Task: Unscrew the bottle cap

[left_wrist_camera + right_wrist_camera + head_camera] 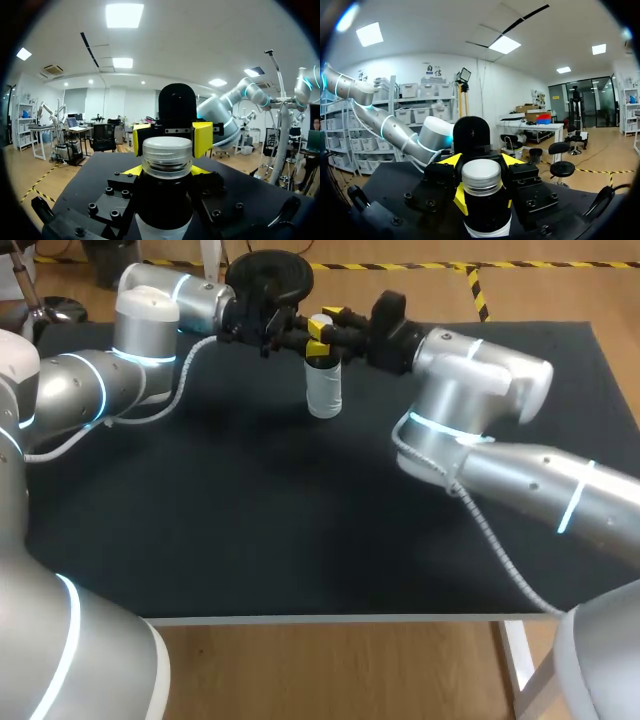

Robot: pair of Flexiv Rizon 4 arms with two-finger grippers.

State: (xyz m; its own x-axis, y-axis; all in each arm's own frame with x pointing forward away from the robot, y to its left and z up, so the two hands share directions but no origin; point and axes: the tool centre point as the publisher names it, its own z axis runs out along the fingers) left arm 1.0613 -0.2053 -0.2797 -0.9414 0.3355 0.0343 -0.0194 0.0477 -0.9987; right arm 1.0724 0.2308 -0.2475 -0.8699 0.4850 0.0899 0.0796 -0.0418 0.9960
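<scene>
A bottle [323, 390] with a white body, a dark upper part and a pale ribbed cap [320, 322] hangs upright above the back of the table. My left gripper [303, 340] comes in from the left and is shut on the dark part just under the cap [167, 155]. Its yellow tips press the bottle from both sides. My right gripper [330, 320] meets it from the right. In the left wrist view its yellow fingertips [202, 139] flank the cap on two sides. The right wrist view has the cap [481, 175] between its own fingers.
The black tabletop [250, 510] spreads below the bottle, with its front edge [320, 618] near me. Both arms cross over the back half, the left arm [150, 330] and the right arm [470, 390], with cables hanging beneath them.
</scene>
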